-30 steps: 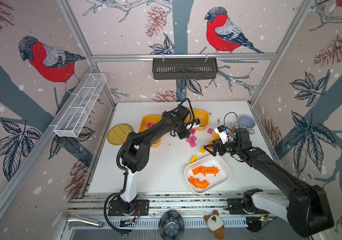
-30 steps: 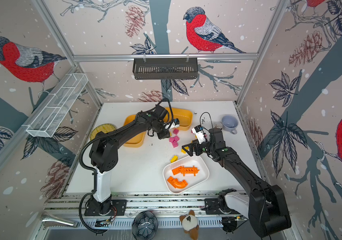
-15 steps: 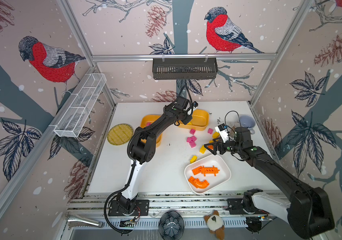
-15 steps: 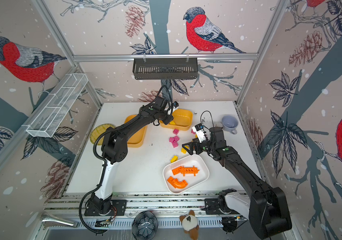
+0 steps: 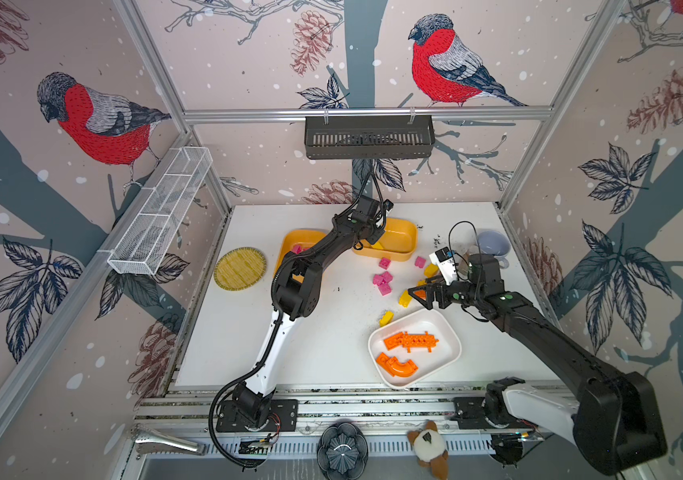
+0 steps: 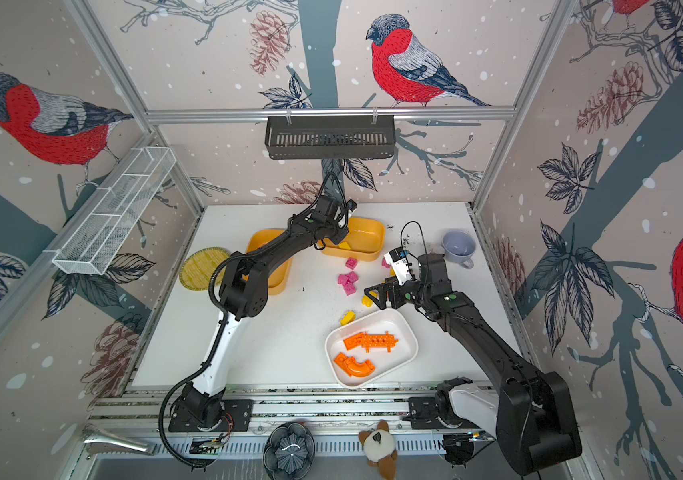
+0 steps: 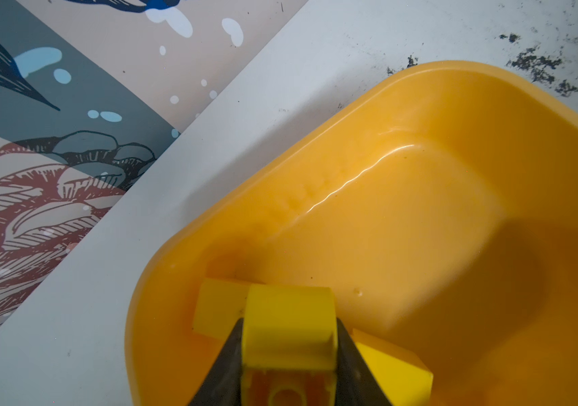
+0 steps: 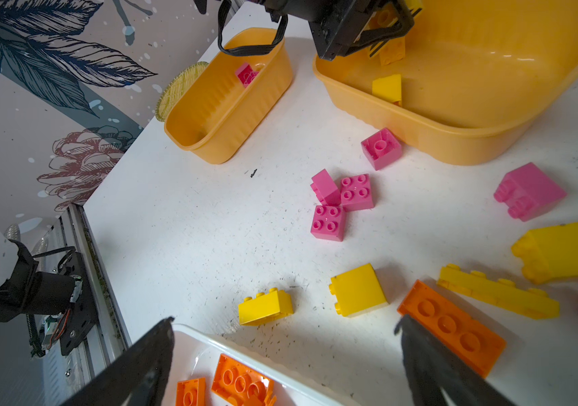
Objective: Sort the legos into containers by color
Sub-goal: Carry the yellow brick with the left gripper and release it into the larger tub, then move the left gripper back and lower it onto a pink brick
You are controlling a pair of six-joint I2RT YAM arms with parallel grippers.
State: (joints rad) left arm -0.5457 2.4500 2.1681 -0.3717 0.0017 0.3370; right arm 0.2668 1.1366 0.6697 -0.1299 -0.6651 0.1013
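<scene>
Our left gripper (image 7: 289, 322) pinches a yellow brick (image 7: 291, 305) between its jaws, above the far yellow tub (image 7: 421, 218), where two more yellow blocks (image 7: 217, 305) lie. Our right gripper (image 8: 285, 320) hangs wide open and empty over the table (image 8: 192, 228), between the white tub (image 8: 206, 334) and an orange plate (image 8: 452, 327). Pink cubes (image 8: 343, 204) lie loose beyond it.

bare table (image 5: 331, 353) beside white tub (image 5: 439, 357), loose legos (image 5: 385, 277) crowd centre (left arm (image 5: 319, 249) over rear tub (image 5: 403, 241))
</scene>
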